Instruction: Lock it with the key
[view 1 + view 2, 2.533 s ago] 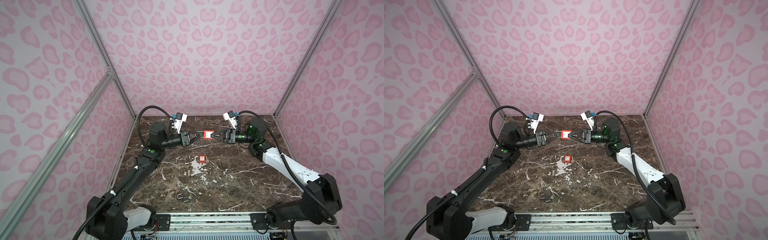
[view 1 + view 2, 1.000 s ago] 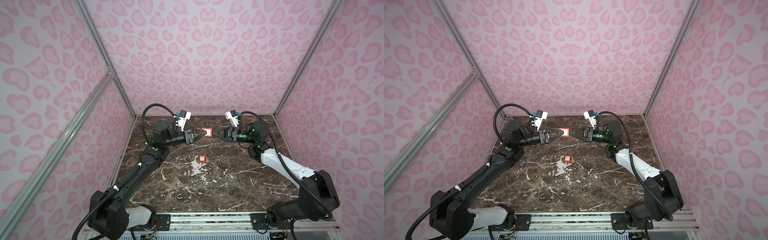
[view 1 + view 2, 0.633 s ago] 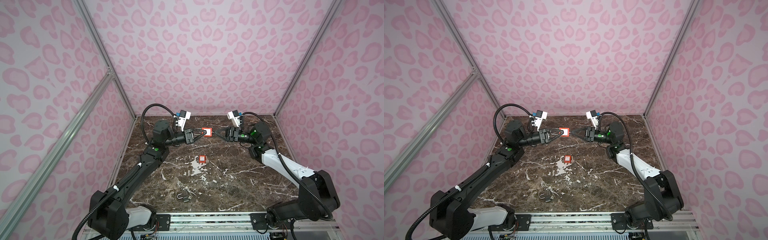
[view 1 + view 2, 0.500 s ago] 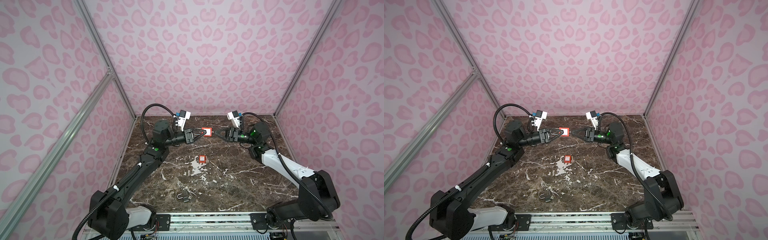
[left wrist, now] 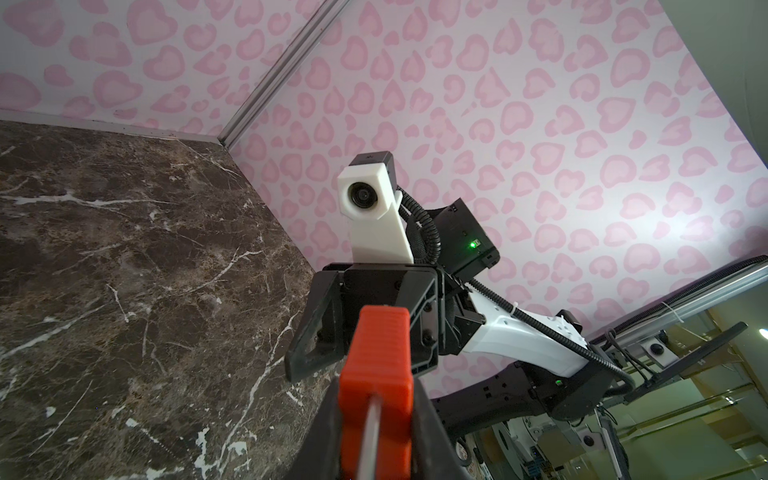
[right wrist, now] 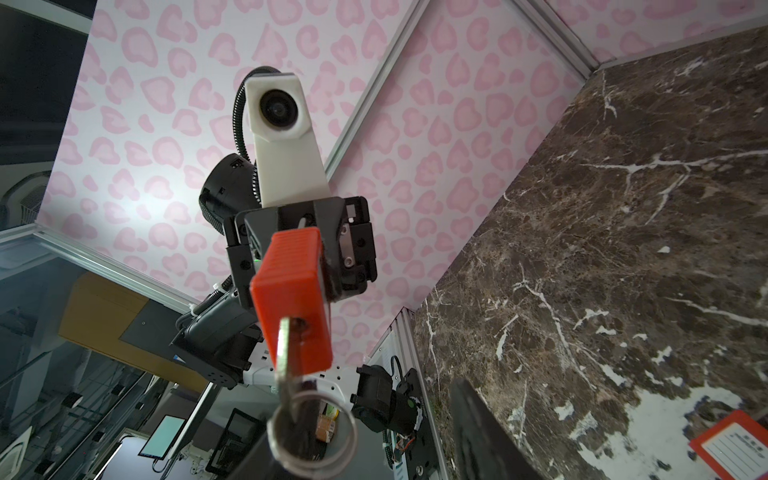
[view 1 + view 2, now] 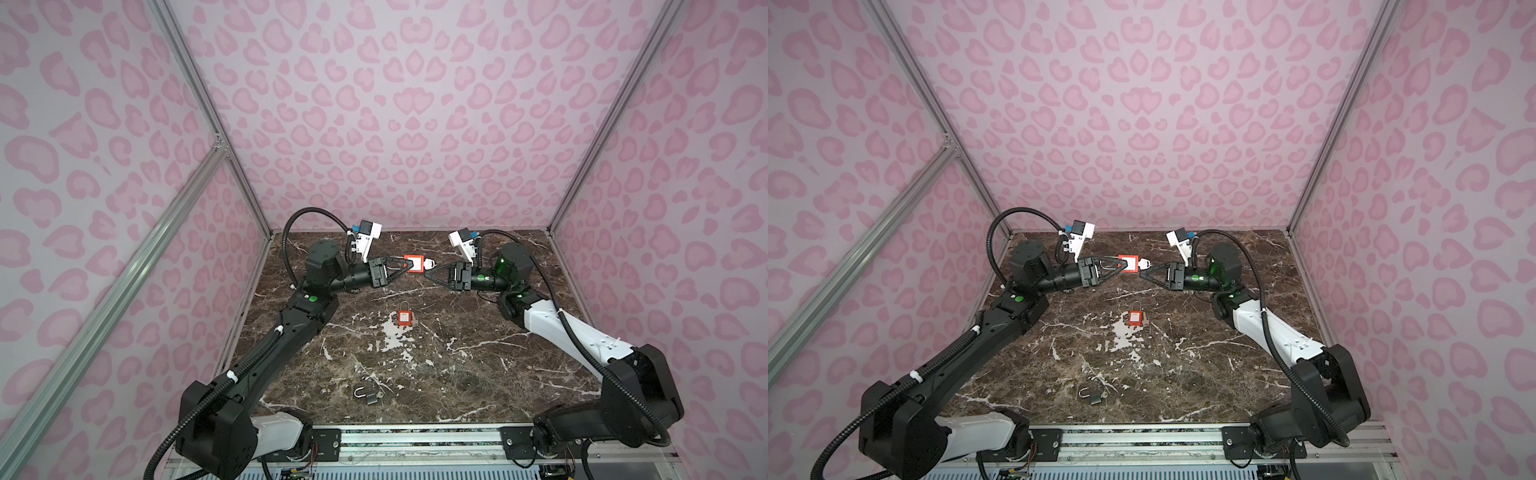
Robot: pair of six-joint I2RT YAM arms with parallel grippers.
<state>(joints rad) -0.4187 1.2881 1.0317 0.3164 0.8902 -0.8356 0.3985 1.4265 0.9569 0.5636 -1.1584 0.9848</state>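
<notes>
The left claw [image 7: 404, 267] was clamped on the red padlock [image 7: 414, 264], holding it off the counter [image 7: 457, 365] with the key [image 7: 428, 262] seated in its end. The right claw [image 7: 432, 272] stood with jaws apart just beside that padlock, on the key's side, gripping nothing. Toward the front from that padlock, a second red padlock [image 7: 404, 318] lay on the counter, and a small metal padlock [image 7: 368, 395] well beyond it.
</notes>
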